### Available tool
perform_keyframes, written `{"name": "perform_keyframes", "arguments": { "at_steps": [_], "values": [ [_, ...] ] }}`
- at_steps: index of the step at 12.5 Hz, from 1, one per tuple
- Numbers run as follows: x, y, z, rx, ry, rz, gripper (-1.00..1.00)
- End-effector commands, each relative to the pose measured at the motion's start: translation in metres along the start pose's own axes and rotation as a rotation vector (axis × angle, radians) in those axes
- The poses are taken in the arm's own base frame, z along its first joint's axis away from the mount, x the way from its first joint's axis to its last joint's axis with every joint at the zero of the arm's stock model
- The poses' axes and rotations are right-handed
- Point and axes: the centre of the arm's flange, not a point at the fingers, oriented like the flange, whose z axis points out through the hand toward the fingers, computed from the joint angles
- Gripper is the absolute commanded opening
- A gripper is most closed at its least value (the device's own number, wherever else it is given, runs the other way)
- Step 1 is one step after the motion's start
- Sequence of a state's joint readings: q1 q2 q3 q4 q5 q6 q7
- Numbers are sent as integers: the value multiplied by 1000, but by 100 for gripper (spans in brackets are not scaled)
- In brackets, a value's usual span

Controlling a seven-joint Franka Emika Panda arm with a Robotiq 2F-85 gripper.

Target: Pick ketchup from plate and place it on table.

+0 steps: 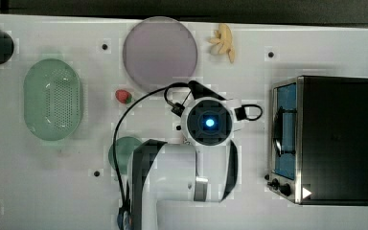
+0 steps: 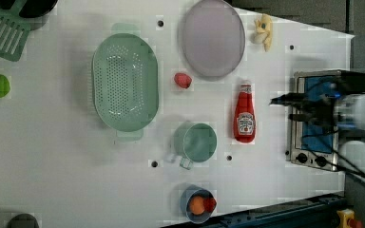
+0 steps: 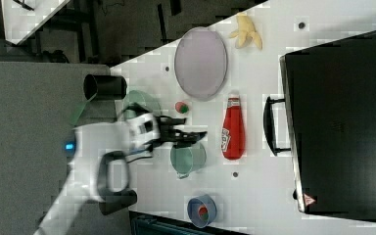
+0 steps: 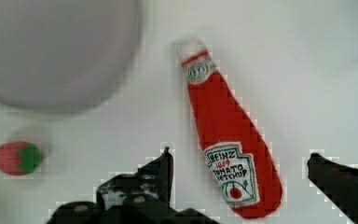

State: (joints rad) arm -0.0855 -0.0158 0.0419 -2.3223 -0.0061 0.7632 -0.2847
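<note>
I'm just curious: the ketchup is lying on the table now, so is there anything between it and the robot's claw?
Nothing visible. In the wrist view the gripper is open, its fingers either side of the ketchup, which lies flat on the table beside the plate. The strawberry sits well off to one side.

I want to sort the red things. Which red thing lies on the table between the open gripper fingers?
The red ketchup bottle with white cap, lying flat on the white table. The small red strawberry lies apart, near the lilac-grey plate.
</note>
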Motion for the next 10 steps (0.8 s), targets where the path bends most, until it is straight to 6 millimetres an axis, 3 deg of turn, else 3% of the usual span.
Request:
{"name": "perform_keyframes", "arguments": {
  "at_steps": [1, 3, 6, 10],
  "values": [
    [18, -11, -87, 32, 54, 118, 100],
    [25, -12, -133, 33, 58, 128, 100],
    [29, -14, -186, 12, 23, 200, 100],
    [25, -12, -234, -20, -23, 228, 100]
  ]
}}
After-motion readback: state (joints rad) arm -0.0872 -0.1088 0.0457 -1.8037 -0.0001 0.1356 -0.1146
